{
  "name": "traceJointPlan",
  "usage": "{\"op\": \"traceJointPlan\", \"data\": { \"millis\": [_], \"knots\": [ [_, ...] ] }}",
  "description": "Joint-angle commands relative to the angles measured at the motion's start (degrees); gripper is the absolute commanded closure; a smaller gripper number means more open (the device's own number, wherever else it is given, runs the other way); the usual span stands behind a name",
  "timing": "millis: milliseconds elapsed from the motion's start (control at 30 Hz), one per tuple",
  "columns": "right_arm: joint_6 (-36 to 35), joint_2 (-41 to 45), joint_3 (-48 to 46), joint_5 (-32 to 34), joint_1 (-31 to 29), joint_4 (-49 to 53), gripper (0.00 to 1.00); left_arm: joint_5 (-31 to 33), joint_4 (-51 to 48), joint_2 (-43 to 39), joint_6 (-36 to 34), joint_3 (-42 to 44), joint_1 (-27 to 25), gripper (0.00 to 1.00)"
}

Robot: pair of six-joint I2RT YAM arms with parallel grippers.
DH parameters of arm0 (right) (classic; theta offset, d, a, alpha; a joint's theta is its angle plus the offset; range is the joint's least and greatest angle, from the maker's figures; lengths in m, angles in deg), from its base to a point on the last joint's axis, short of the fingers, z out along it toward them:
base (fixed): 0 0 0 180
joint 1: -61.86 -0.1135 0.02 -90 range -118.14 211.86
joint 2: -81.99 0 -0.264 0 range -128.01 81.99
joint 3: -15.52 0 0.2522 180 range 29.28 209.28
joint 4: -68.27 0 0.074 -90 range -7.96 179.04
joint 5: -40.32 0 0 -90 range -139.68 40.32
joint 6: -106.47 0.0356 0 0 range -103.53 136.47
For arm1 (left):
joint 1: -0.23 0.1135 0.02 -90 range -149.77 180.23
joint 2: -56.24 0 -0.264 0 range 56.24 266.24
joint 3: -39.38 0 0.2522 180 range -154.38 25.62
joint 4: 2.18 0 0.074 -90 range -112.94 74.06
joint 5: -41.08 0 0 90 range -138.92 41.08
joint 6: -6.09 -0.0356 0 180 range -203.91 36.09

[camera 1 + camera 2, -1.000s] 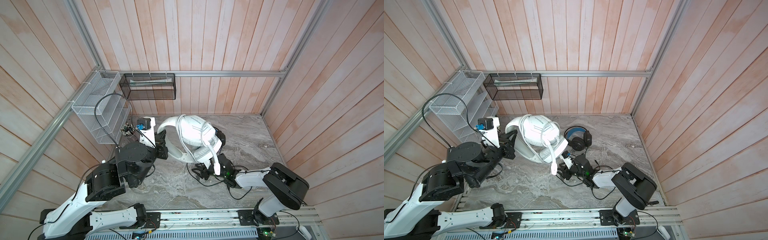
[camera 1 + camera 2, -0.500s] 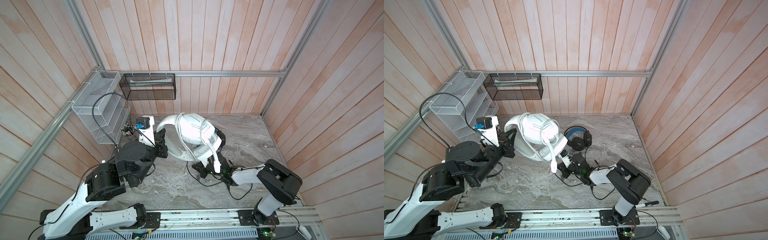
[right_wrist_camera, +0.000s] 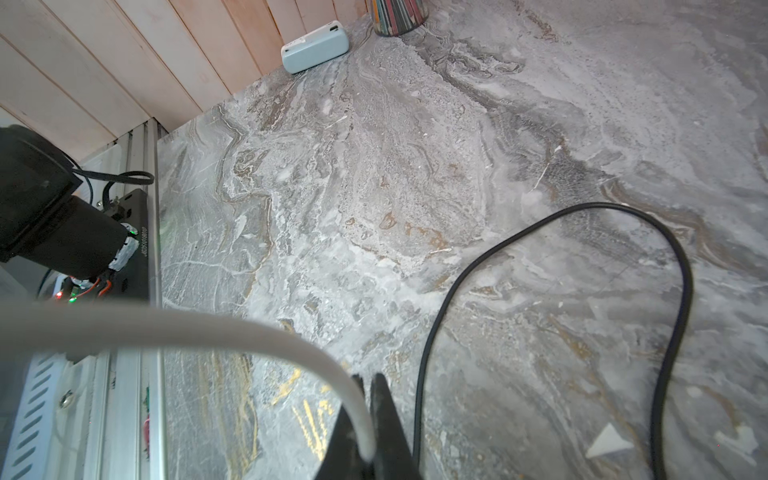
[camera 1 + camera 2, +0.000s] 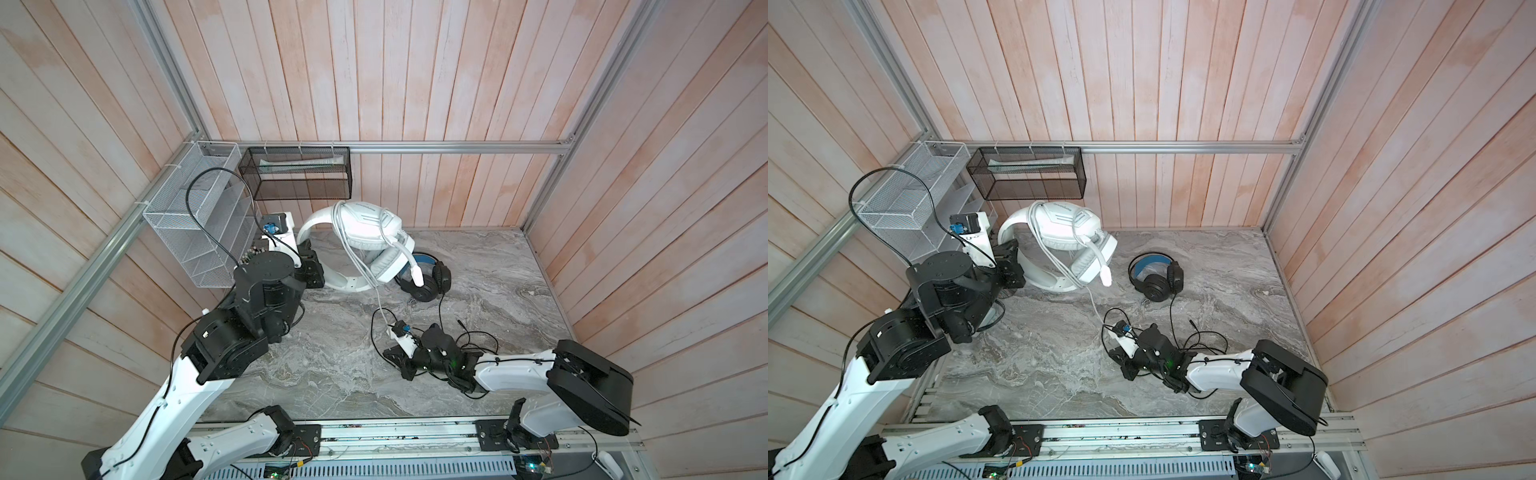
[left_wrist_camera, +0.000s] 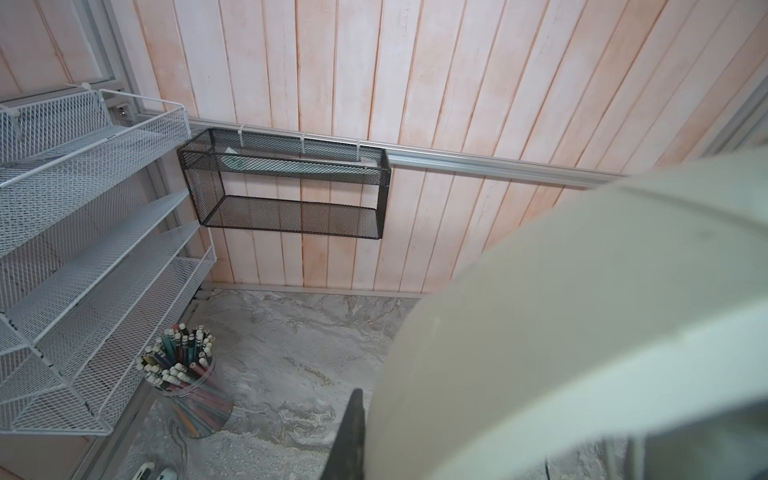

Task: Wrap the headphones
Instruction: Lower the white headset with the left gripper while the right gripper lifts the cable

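The right gripper (image 3: 367, 381) had just clamped the grey-white cable (image 3: 208, 331) near the black headset (image 4: 424, 283), likely for another turn around the white headset (image 4: 370, 232), which the left gripper (image 4: 311, 266) held clenched by its headband, raised beside the black headset.

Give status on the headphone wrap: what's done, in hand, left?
Done: several turns of grey cable already sit around the white headset. In hand: left gripper shut on its headband; right gripper shut on the cable's loose tail. Left: wind that tail in, then the black headset, lying on the table with its black cable sprawled loose.
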Motion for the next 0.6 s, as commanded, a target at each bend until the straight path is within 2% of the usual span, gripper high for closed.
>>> {"op": "traceJointPlan", "data": {
  "millis": [0,100,200,300,500,567],
  "knots": [
    [0.11,3.74,-0.57,4.11,-4.41,4.87,1.0,-10.19,3.57,1.78,3.09,-1.34,9.14,1.0],
    [-0.05,6.61,0.73,6.57,-8.75,9.75,1.0,-18.03,4.35,5.09,4.17,0.37,18.67,1.0],
    [-1.36,11.3,4.14,10.42,-13.55,16.65,1.0,-18.32,6.27,8.55,2.9,4.23,22.98,1.0],
    [-3.27,15.42,9.03,13.01,-16.79,24.18,1.0,-15.54,7.97,11.71,1.27,8.56,23.18,1.0],
    [-10.22,19.72,22.92,19.71,-21.04,41.23,1.0,-16.13,11.3,14.64,1.77,16.89,23.12,1.0],
    [-12.72,20.68,28.12,22.13,-21.52,46.92,1.0,-14.35,11.63,15.1,1.07,19.05,22.2,1.0]
  ]
}}
